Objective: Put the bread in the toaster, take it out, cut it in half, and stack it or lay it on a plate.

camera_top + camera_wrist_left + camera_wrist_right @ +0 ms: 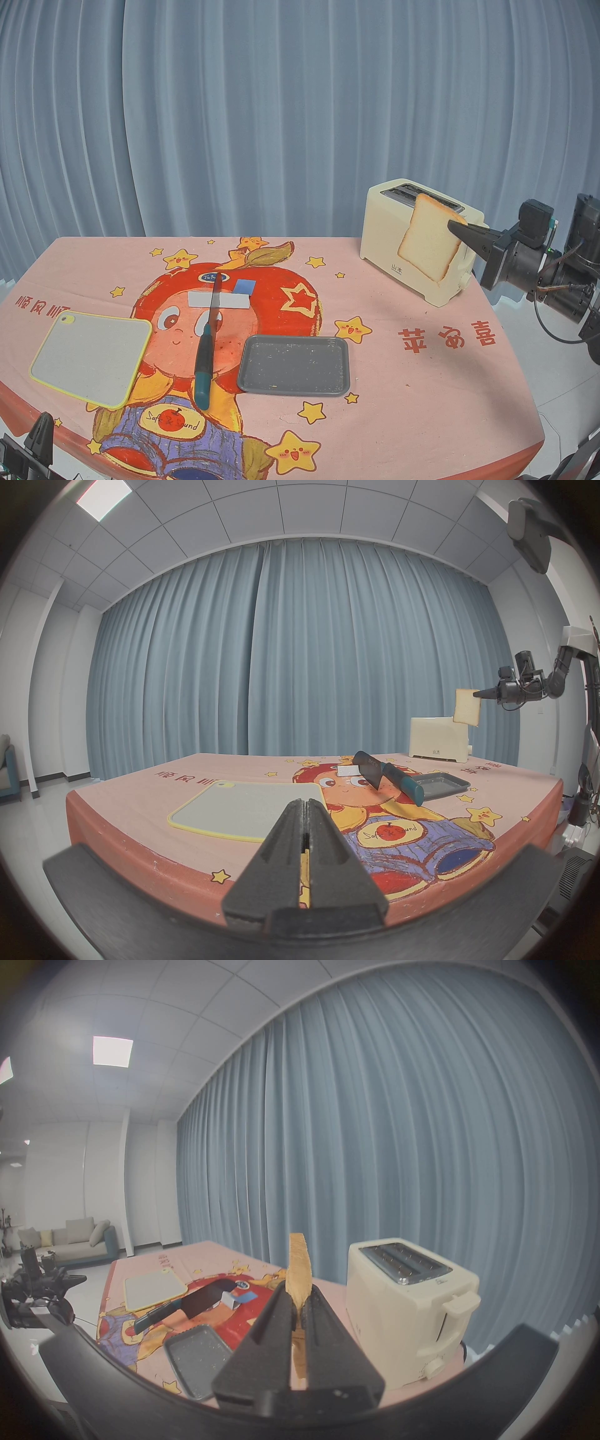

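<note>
A slice of bread [430,239] hangs in the air in front of the cream toaster [390,225] at the table's back right, pinched at its upper right edge by my right gripper [458,229]. From the right wrist the bread [299,1269] stands edge-on between the shut fingers [270,1325], beside the toaster [406,1307] with its two slots bare. A knife [206,350] with a teal handle lies mid-table. The grey plate [294,365] sits right of it. My left gripper [305,830] is shut and holds nothing, low off the table's front left corner.
A white cutting board [90,357] with a yellow rim lies at the front left. A white strip [219,300] and a blue patch [244,287] lie under the knife's tip. The pink tablecloth [412,387] is bare at the front right.
</note>
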